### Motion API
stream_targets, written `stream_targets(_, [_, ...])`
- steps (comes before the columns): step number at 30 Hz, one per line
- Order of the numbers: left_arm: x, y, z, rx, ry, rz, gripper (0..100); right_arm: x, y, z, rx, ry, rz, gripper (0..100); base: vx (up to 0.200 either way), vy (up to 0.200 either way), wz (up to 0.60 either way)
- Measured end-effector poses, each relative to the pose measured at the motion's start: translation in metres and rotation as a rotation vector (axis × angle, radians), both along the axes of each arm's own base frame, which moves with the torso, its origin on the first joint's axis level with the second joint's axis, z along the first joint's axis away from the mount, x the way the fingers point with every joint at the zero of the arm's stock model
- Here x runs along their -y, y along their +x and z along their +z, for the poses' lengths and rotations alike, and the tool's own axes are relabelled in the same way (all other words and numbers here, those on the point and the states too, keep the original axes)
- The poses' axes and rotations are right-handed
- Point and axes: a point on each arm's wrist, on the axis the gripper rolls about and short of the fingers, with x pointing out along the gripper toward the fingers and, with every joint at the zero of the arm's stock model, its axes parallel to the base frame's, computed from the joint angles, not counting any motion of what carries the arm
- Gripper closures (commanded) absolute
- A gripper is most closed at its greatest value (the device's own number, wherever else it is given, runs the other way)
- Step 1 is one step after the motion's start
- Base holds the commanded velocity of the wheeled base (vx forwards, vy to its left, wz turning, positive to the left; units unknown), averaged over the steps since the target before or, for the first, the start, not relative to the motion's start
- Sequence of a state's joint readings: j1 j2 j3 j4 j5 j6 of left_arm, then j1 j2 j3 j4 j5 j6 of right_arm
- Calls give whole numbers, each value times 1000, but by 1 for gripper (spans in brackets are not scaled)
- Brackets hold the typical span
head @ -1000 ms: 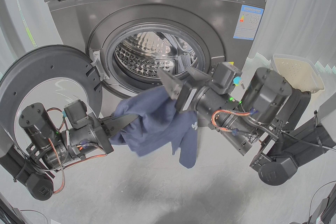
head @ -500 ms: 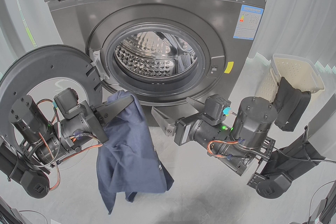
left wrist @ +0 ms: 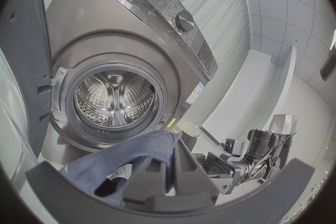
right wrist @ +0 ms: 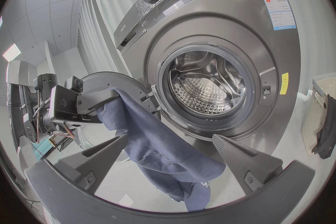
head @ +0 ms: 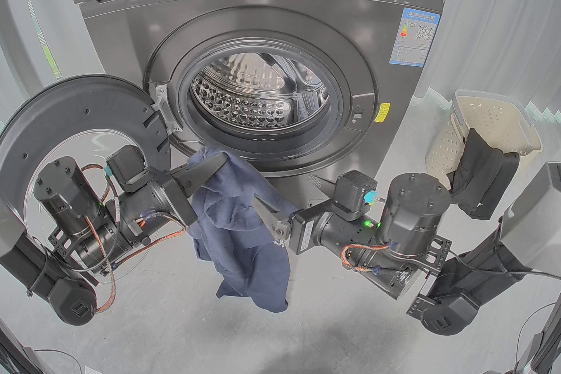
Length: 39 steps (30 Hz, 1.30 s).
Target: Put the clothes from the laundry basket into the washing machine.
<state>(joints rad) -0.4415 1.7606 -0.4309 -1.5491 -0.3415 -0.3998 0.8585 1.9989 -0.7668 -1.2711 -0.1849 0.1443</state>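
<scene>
A navy garment [head: 245, 229] hangs from my left gripper [head: 210, 166], which is shut on its top edge just below and left of the washing machine's open drum [head: 260, 86]. The left wrist view shows the fingers [left wrist: 154, 179] pinching the navy cloth [left wrist: 140, 151]. My right gripper [head: 283, 189] stands open beside the hanging garment, below the drum mouth. In the right wrist view the navy garment [right wrist: 164, 154] drapes between that gripper's spread fingers [right wrist: 105, 153]. A dark garment [head: 482, 173] hangs over the rim of the cream laundry basket [head: 502, 118] at the right.
The washer door [head: 76, 118] is swung open to the left, close behind my left arm. The basket stands on the floor right of the machine, near my right arm. Bare grey floor [head: 193, 322] lies in front of the machine.
My right arm has drawn back and down from the drum mouth, then edged left to the garment. The garment dropped to hang from my left gripper alone.
</scene>
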Motion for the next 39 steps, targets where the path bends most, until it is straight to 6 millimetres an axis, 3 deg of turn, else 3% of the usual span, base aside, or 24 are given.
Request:
stream_targets(29, [13,10,0,12,-13,37,100,-36,10,-11,25,27,41,0,0,0,0])
stream_targets(39, [13,11,0,13,-12,38,100,-54,30,-4,69,87,27,0,0,0,0])
